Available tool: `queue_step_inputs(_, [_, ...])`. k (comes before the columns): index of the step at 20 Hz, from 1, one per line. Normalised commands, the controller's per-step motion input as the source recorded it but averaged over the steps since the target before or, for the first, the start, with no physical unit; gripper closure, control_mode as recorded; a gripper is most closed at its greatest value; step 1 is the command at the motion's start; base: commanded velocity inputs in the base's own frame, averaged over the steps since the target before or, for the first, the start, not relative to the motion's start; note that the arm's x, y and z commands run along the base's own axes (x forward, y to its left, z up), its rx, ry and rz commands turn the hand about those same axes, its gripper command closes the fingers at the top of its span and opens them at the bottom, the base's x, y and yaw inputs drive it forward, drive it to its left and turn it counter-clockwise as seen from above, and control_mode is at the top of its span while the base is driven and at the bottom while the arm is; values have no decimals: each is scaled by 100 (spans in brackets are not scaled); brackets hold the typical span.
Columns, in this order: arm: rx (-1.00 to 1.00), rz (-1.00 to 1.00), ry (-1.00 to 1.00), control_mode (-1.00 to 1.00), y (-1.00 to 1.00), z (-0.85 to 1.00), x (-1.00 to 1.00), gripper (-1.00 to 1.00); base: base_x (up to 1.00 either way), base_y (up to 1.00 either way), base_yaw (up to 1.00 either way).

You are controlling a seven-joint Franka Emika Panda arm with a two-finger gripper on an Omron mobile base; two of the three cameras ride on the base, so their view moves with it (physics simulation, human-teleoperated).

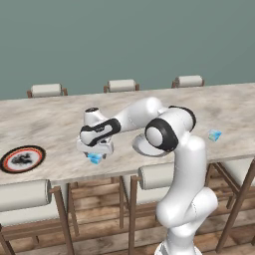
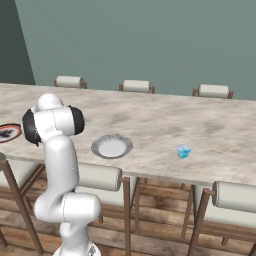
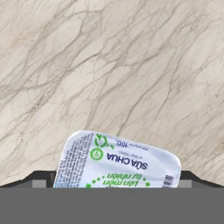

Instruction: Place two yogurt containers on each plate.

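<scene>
Yogurt cup (image 3: 117,162) sits closest to the hand camera, its white foil lid with green print and a barcode facing up, lying flat on the marble counter (image 3: 131,65) right at the foot of that view, between the two dark finger tips. From the left base view the same light blue cup (image 1: 94,158) shows just under the gripper (image 1: 95,152), near the counter's front edge; the jaws are spread wide to either side of it, and whether they touch it cannot be told. Second light blue yogurt cup (image 2: 183,151) rests on the counter well to the right, also near the front edge, apart from both plates. Pale grey plate with ridged rim (image 2: 112,147) lies between the two cups, bare, partly hidden behind the arm's elbow in the left base view. Black-rimmed plate with red ring and patterned centre (image 1: 23,159) lies at the far left of the counter, well apart from the gripper. Padded stools (image 2: 137,86) line the far side of the counter, with more along the near side.
</scene>
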Motion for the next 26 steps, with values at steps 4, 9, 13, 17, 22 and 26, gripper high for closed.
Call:
queue_step_inputs(4, [0,0,0,-100,0,0,0,-100,0,0,0])
queue_step_inputs(9, [0,0,0,-100,0,0,0,-100,0,0,0])
queue_step_inputs(13, [0,0,0,-100,0,0,0,100,0,0,0])
queue_step_inputs(17, [0,0,0,-100,0,0,0,100,0,0,0])
queue_step_inputs(22, [0,0,0,-100,0,0,0,100,0,0,0])
queue_step_inputs(26, [0,0,0,-100,0,0,0,100,0,0,0])
